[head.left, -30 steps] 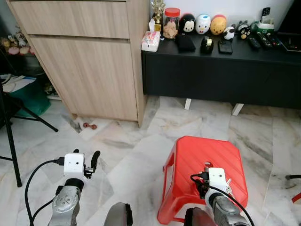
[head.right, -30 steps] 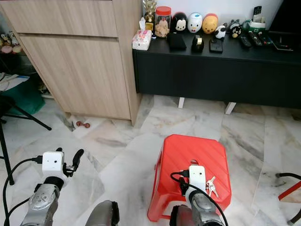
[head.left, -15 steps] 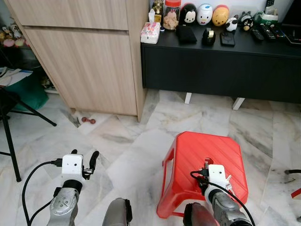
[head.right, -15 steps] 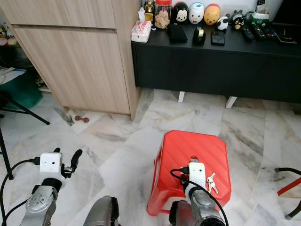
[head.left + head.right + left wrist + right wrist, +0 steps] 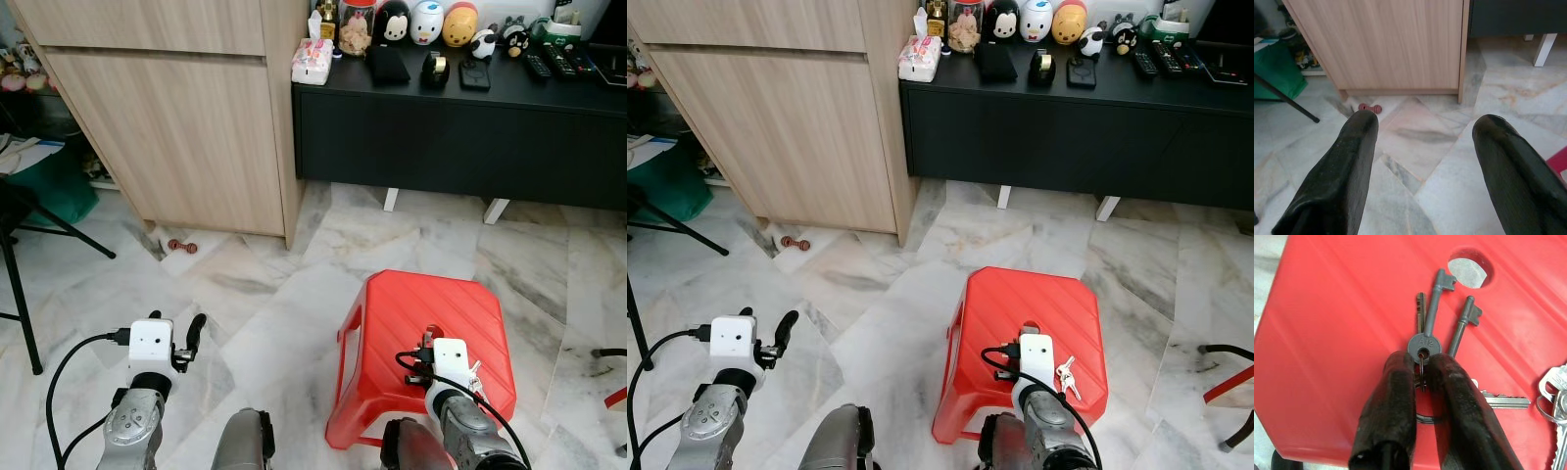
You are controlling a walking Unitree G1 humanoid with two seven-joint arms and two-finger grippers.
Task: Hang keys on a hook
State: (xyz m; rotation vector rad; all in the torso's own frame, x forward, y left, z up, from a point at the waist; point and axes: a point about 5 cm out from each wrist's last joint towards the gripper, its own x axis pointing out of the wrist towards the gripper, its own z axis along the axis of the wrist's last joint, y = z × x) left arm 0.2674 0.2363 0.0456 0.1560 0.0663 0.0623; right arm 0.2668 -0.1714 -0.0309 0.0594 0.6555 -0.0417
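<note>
A bunch of dark old-style keys [image 5: 1430, 333] lies on the top of a red plastic stool [image 5: 431, 313]. My right gripper [image 5: 1421, 361] is low over the stool's near side, and its fingers are shut on the ring of this bunch. A second set of silver keys [image 5: 1065, 374] lies on the stool just to the right of that wrist. My left gripper [image 5: 1422, 132] hangs open over the marble floor at the lower left, holding nothing.
A tall wooden cabinet [image 5: 186, 117] stands at the back left. Beside it, a black low console [image 5: 460, 137] carries figurines, a jar and remotes. A black stand leg [image 5: 20, 294] and a green bag [image 5: 59, 196] are at the left. A small red object [image 5: 182, 246] lies near the cabinet.
The head camera has shifted, so the stool and console sit a little higher in the picture. Both arms keep their places, the right one still over the stool.
</note>
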